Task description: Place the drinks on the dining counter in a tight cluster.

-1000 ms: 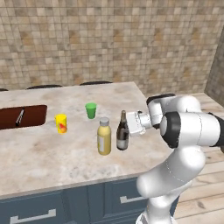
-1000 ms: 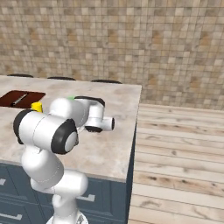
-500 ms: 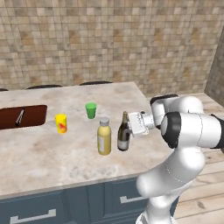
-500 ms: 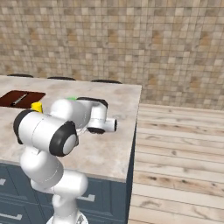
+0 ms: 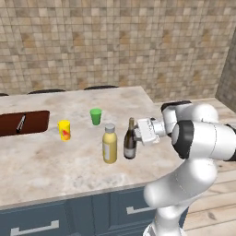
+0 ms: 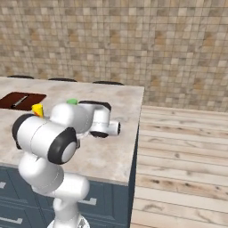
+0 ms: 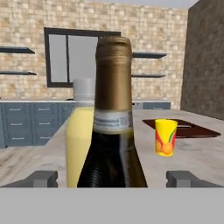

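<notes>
The dark wine bottle (image 5: 130, 144) with a white label stands upright on the beige dining counter (image 5: 50, 173). Right next to it, on its left, stands the stout yellow bottle (image 5: 109, 144) with a grey cap. My gripper (image 5: 140, 131) is level with the wine bottle's neck, coming at it from the right. In the hand view the wine bottle (image 7: 113, 144) rises between my fingertips (image 7: 43, 178), which stand wide apart and clear of the glass. The gripper (image 7: 112, 179) is open. The yellow bottle (image 7: 78, 140) shows just behind the wine bottle.
A small yellow cup (image 5: 64, 130) and a small green cup (image 5: 96, 116) stand further left on the counter. A brown flat board (image 5: 23, 122) lies at the far left. The counter's right end (image 6: 133, 133) borders a wooden floor (image 6: 182, 151).
The jaws have opened wide off the wine bottle, which now stands free beside the yellow bottle. The hand has hardly moved.
</notes>
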